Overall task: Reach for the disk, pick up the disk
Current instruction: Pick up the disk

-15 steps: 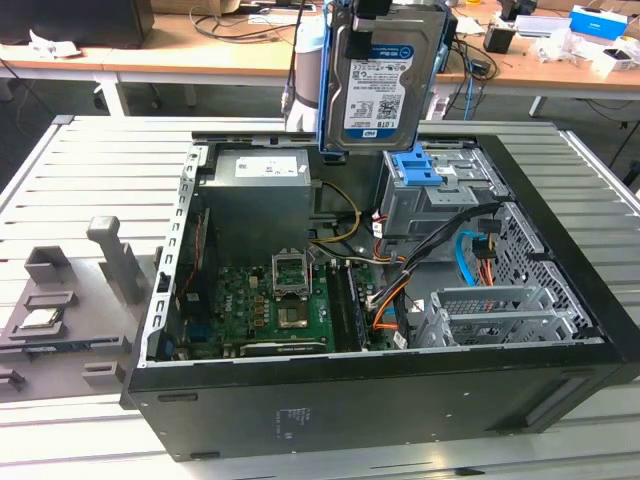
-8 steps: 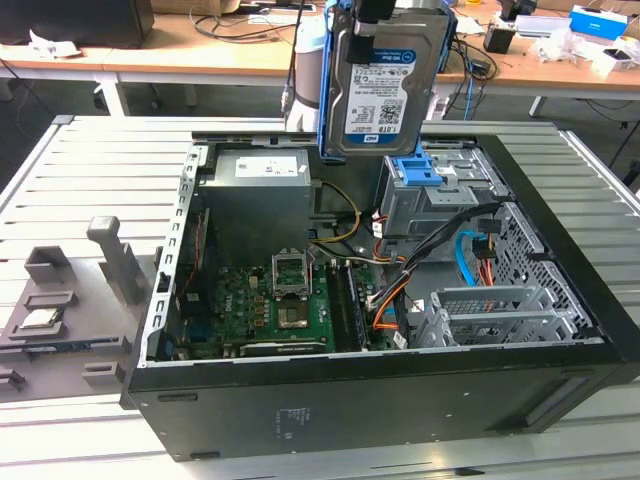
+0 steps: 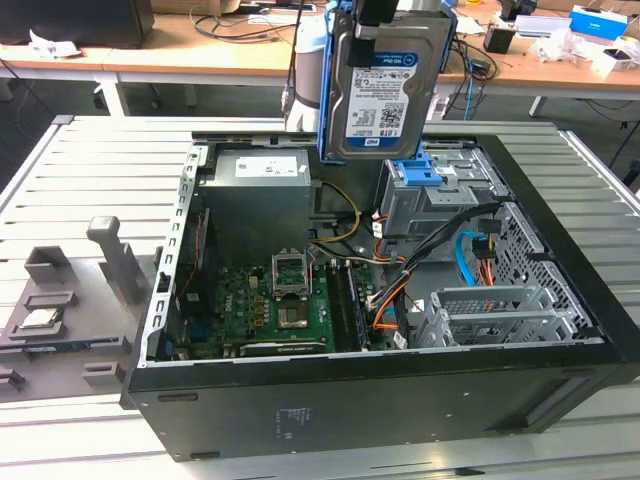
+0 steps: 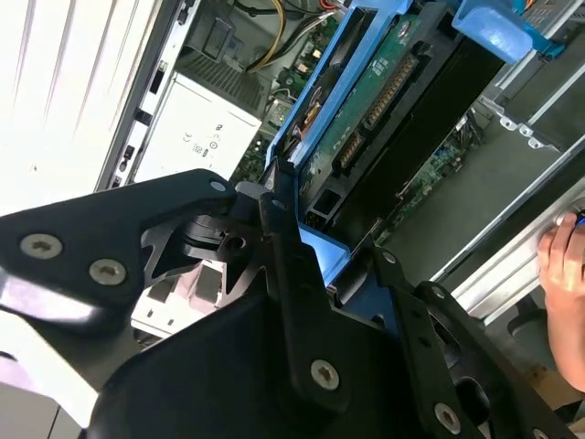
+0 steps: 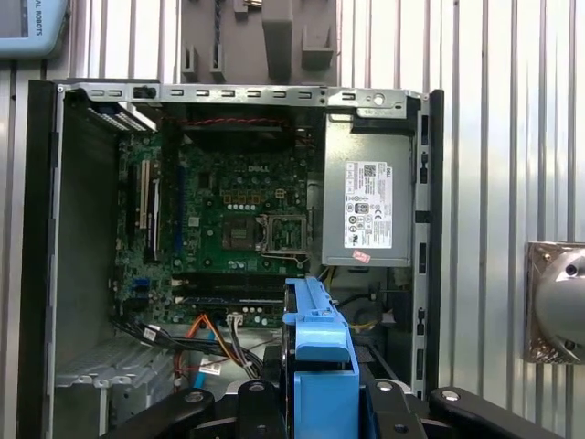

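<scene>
Disk (image 3: 385, 95) hangs upright in the air, its white-and-blue label facing us in the exterior view, above the far side of the open computer case (image 3: 350, 420) and over the drive cage (image 3: 430, 210); we see the pincer (image 3: 375, 15) clenched on the disk from above. In the second wrist view the black fingers (image 4: 297, 302) press against the blue rail frame (image 4: 320, 251), and the disk's green circuit board (image 4: 384, 87) faces that camera; in the first wrist view the same blue frame (image 5: 320, 352) stands up between the fingers.

The case lies on its side on a pale, slatted metal worktop (image 3: 100, 160), its motherboard (image 3: 270, 300) and grey power supply (image 3: 260, 165) open to view. Towards the worktop's edge at the exterior view's left we see a grey fixture (image 3: 110, 265) with a small silver chip (image 3: 40, 320) lying on it, right beside the case.

Beyond the worktop's far edge stand wooden desks (image 3: 200, 50) strewn with cables and small boxes; the second wrist view catches a person's hand (image 4: 562, 274) beside the case.
</scene>
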`<state>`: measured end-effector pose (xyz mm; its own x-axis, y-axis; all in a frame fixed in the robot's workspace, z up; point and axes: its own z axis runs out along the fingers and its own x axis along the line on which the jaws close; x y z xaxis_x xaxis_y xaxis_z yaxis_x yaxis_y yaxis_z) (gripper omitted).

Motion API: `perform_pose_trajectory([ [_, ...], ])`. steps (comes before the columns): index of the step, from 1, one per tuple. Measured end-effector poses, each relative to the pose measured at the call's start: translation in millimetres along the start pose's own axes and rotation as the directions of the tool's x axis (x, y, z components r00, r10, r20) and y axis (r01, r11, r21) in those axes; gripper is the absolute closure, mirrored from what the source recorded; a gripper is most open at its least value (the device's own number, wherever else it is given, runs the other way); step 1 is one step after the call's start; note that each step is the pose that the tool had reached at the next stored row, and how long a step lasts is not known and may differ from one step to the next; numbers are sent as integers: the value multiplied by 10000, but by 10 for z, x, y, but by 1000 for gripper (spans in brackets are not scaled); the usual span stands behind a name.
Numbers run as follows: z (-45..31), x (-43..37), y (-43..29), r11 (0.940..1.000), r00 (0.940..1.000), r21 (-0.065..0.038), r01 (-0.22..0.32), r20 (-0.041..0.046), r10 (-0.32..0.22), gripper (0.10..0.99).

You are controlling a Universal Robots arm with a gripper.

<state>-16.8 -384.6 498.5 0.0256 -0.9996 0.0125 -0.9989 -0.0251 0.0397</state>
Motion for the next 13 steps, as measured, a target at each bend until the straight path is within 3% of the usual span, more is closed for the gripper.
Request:
perform_pose_trajectory([
  [13,4,142,4,10000,10000,0,-1,0,1,722],
])
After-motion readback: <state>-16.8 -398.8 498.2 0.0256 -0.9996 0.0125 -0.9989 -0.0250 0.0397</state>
